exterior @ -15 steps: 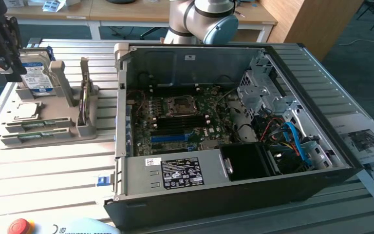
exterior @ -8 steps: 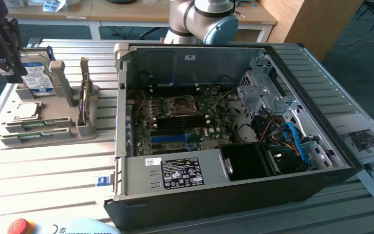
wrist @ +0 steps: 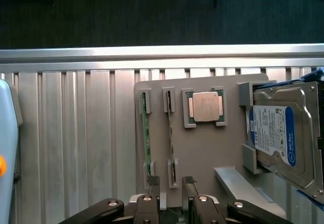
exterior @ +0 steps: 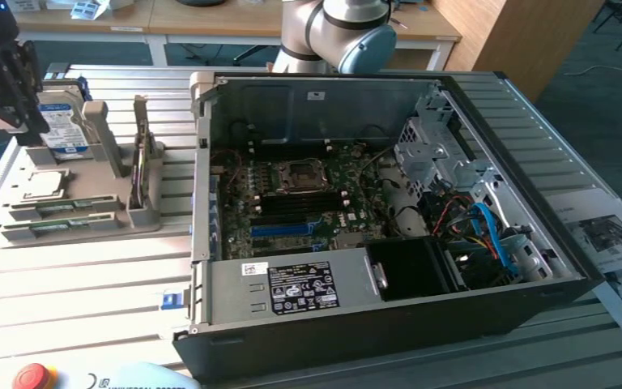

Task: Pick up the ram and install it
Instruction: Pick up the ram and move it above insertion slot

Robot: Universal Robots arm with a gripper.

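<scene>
Two green ram sticks stand on edge in a grey holder tray (wrist: 202, 158), seen as thin strips in the wrist view: one (wrist: 146, 133) near the tray's edge and one (wrist: 170, 133) closer to the CPU. In the exterior view they lie at the tray's near end (exterior: 57, 207) (exterior: 57, 227). My gripper (wrist: 170, 183) is open and hovers above the tray, its two fingertips (wrist: 152, 181) straddling the line of the stick closer to the CPU, with nothing held. In the exterior view the gripper (exterior: 6, 89) hangs over the hard-drive end of the tray, at the far left.
A silver CPU (wrist: 205, 106) and a blue-labelled hard drive (wrist: 278, 138) share the tray. The open computer case (exterior: 398, 324) fills the exterior view's middle, with the motherboard (exterior: 300, 203), black memory slots (exterior: 289, 209) and a blue slot (exterior: 289, 229). Papers (exterior: 614, 243) lie at the exterior view's right.
</scene>
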